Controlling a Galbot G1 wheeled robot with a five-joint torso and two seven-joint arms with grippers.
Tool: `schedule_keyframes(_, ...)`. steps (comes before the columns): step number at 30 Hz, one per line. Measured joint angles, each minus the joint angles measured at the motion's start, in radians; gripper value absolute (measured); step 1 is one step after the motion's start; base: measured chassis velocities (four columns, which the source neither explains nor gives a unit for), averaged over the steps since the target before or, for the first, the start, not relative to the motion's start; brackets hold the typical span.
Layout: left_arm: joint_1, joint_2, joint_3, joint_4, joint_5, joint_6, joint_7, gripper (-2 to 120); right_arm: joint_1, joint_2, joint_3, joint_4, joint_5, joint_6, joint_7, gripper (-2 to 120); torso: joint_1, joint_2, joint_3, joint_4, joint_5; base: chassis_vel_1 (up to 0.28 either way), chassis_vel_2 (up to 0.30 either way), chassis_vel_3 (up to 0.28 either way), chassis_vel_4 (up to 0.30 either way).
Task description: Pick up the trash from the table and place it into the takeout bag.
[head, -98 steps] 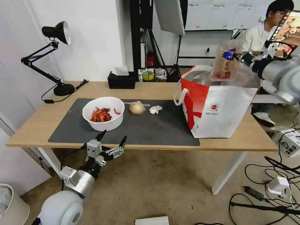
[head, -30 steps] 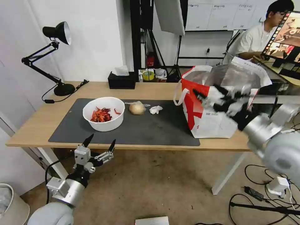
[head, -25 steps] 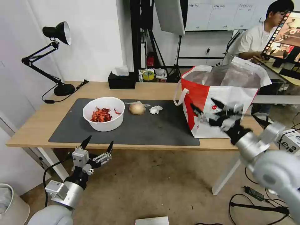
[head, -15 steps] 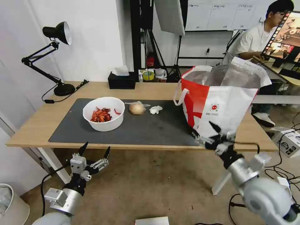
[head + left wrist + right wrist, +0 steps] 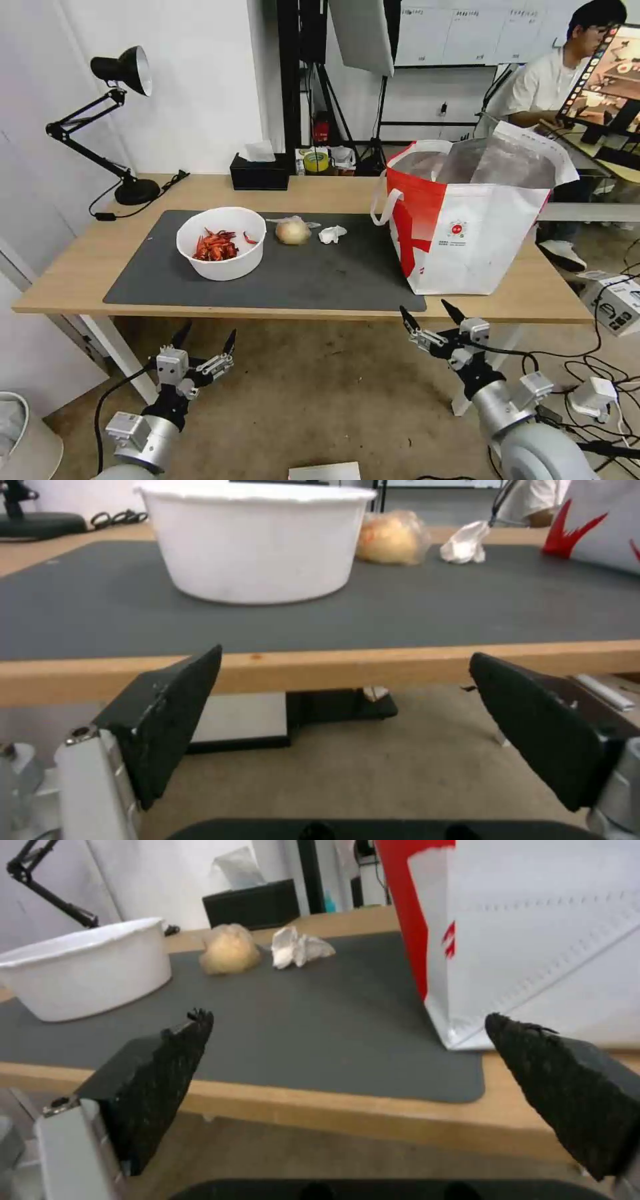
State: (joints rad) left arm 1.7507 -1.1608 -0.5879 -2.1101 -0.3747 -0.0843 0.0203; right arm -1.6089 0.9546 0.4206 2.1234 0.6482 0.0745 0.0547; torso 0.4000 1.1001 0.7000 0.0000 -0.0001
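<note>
You can't see what lies inside the takeout bag (image 5: 467, 233): its front wall hides the contents, leaving foil lining showing. In the right wrist view its top runs off the edge. The beige ball (image 5: 393, 537) in the left wrist view is blurred; its wrapping possibly plastic.

You see a white bowl (image 5: 221, 242) of red shells, a dark grey mat (image 5: 320, 273), and a white bag (image 5: 467, 220) with a red side.

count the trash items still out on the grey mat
3: the white bowl of crayfish shells at the robot's left, the wrapped beige ball beside it, then the crumpled tissue. The bag's inside is hidden.
</note>
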Motion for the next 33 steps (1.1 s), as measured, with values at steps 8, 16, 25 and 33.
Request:
schedule_keyframes(8, -0.015, 0.000, 0.008, 0.028, 0.002, -0.003, 0.003, 100, 0.012, 0.008, -0.011, -0.029, 0.003, 0.001, -0.002, 100, 0.000, 0.000, 0.000, 0.0000, 0.0000, 0.000, 0.000, 0.000, 0.000)
schedule_keyframes(16, -0.031, 0.002, 0.018, 0.045, 0.002, -0.004, 0.004, 100, 0.022, 0.011, -0.022, -0.046, 0.006, 0.001, -0.003, 100, 0.000, 0.000, 0.000, 0.0000, 0.0000, 0.000, 0.000, 0.000, 0.000)
schedule_keyframes(25, -0.047, 0.009, 0.021, 0.056, -0.001, -0.004, 0.006, 100, 0.056, 0.009, -0.042, -0.067, 0.009, -0.002, -0.001, 100, 0.000, 0.000, 0.000, -0.0001, 0.0001, 0.000, 0.000, 0.000, 0.000)
schedule_keyframes(33, -0.057, 0.010, 0.025, 0.052, -0.002, -0.002, 0.006, 100, 0.174, -0.012, -0.117, -0.044, 0.041, -0.047, 0.014, 100, 0.000, 0.000, 0.000, -0.0001, -0.0001, 0.000, 0.000, 0.000, 0.000)
